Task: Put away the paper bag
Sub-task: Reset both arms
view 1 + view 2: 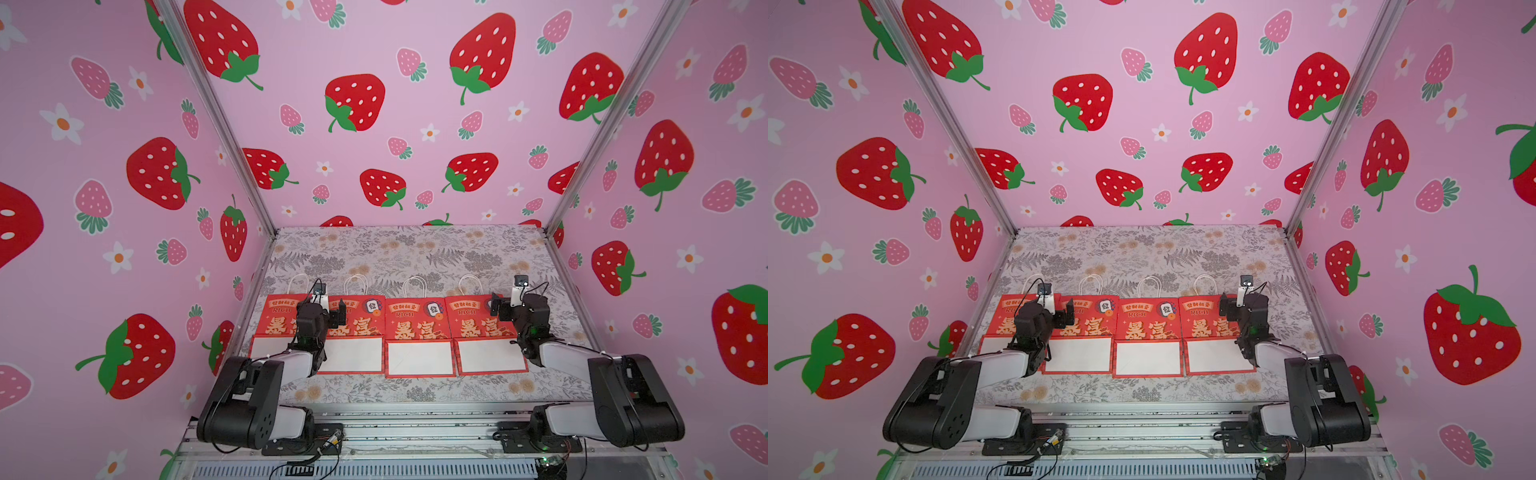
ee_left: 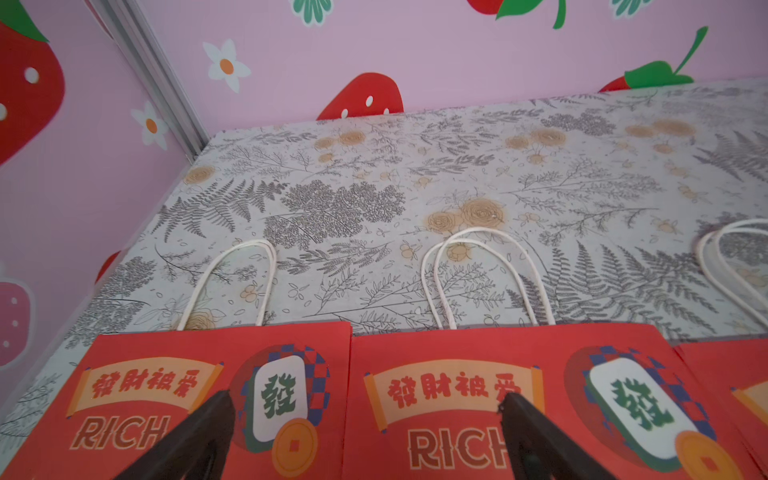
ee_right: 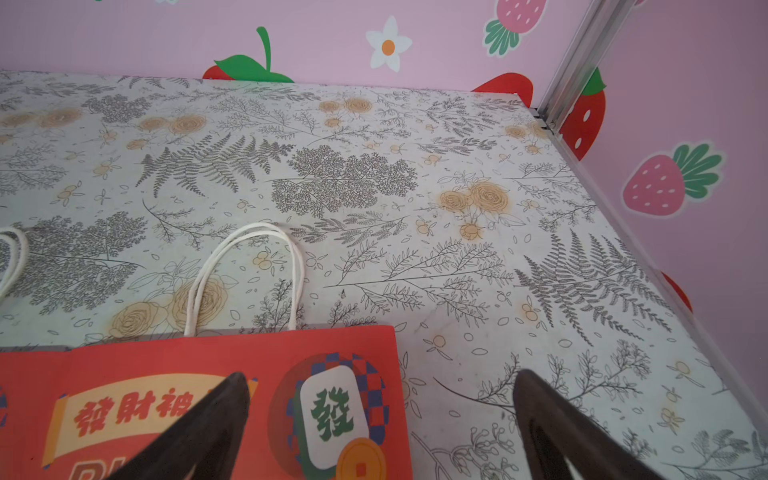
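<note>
Pink strawberry-print walls (image 1: 374,124) enclose a desk (image 1: 415,249) with a grey fern-and-rose cover; four flat red paper bags lie in a row across its near half, white handles pointing far: far-left bag (image 1: 276,316), second bag (image 1: 357,320), third bag (image 1: 417,322), far-right bag (image 1: 478,318). Left gripper (image 2: 365,419) hovers over the seam between the far-left and second bags, fingers (image 2: 208,432) wide apart, holding nothing. Right gripper (image 3: 380,399) hovers over the far-right bag's right edge, fingers (image 3: 544,411) wide apart and empty, one over the bag and one over bare desk.
</note>
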`<action>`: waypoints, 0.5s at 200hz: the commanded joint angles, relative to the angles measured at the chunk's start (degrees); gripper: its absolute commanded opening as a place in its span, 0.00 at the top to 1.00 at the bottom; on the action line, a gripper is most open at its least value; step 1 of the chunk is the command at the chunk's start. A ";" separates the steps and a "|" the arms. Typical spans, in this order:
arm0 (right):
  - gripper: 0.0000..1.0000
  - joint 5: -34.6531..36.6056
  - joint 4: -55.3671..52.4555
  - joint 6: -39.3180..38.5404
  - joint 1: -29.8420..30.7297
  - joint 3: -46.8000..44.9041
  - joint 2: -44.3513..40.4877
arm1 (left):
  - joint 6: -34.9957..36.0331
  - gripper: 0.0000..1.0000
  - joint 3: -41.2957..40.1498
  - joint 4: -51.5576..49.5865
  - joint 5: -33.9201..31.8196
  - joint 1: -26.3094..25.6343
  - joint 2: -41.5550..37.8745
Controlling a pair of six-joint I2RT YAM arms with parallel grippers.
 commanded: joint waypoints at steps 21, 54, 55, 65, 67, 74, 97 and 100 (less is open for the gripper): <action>0.01 -1.62 5.98 0.75 -2.43 -1.56 -0.06 | 0.19 0.01 1.95 4.88 1.67 0.66 2.47; 0.01 -3.89 5.97 1.14 -3.56 -1.86 -0.44 | 0.33 0.01 2.62 4.30 2.56 0.86 3.20; 0.01 -3.98 5.89 1.06 -3.58 -1.80 -0.47 | 0.32 0.01 2.59 4.19 2.57 0.89 3.15; 0.01 -5.89 3.47 0.93 -3.59 -0.92 -0.61 | 0.32 0.01 2.58 4.34 2.52 0.92 3.25; 0.01 -6.25 2.98 0.90 -3.60 -0.64 -0.55 | 0.32 0.01 2.57 4.38 2.57 0.92 3.25; 0.01 -7.60 1.40 0.66 -3.60 0.23 -0.34 | 0.32 0.01 2.77 3.99 2.63 0.89 3.12; 0.01 -5.80 0.96 0.95 -3.75 1.46 0.99 | 0.25 0.01 3.11 3.54 2.67 0.91 3.34; 0.01 -5.12 1.41 0.98 -3.84 1.38 1.13 | 0.25 0.01 3.10 3.55 2.67 0.90 3.36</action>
